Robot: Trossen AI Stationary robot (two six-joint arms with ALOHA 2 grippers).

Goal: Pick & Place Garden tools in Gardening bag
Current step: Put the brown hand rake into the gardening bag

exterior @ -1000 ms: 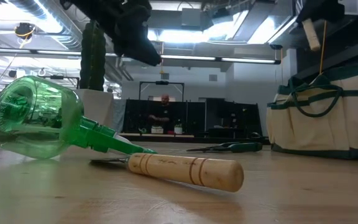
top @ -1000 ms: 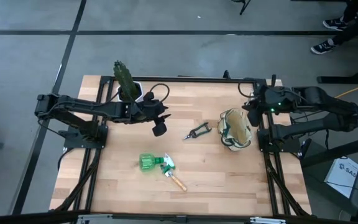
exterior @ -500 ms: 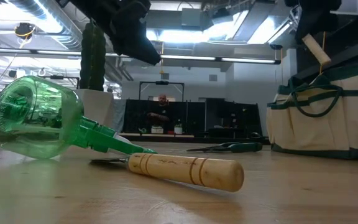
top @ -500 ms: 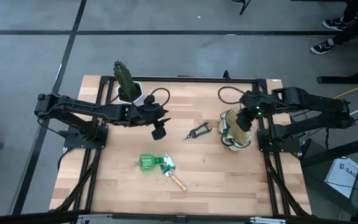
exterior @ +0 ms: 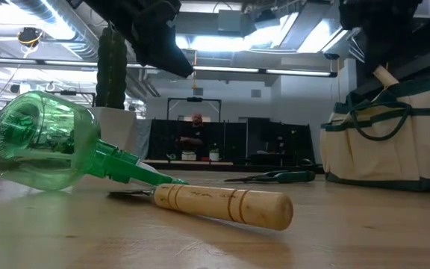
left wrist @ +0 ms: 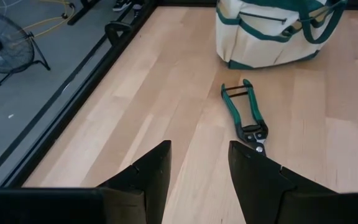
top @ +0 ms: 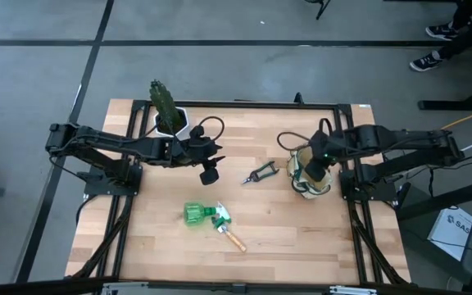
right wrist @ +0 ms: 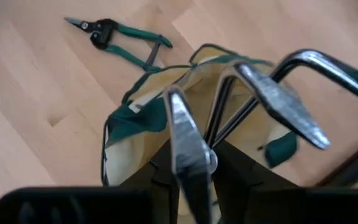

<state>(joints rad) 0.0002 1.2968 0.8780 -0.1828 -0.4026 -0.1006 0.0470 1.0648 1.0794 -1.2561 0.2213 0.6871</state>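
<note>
My right gripper [top: 316,164] is over the cream gardening bag with green trim [top: 308,182], shut on the thin wooden-handled tool with metal prongs [right wrist: 185,134]. The tool's wooden end [exterior: 385,76] is just above the bag's opening [exterior: 390,142]. My left gripper [top: 210,172] is open and empty above the table's middle, left of the pruning shears [top: 262,172], which lie flat. The green spray bottle [top: 197,214] lies on its side by the wooden-handled trowel [top: 231,236]. My right gripper holds the tool between its two fingers, coming from above and pointing down at the bag. The metal prongs [right wrist: 278,99] stick up toward the wrist camera and hide the place of contact. The wooden handle end [exterior: 385,76] hangs tilted below the gripper, at the bag's rim.
A cactus in a white pot [top: 165,111] stands at the far left corner, behind the left arm. The shears also show in the left wrist view [left wrist: 244,112], with the bag [left wrist: 272,31] beyond them. A person shows far off in the room [exterior: 195,134].
My right gripper has gone toward the table's left and near edge, to above the bag, and down, carrying the tool. The tool's wooden handle has tipped from upright to slanted and has come down to the bag's opening.
</note>
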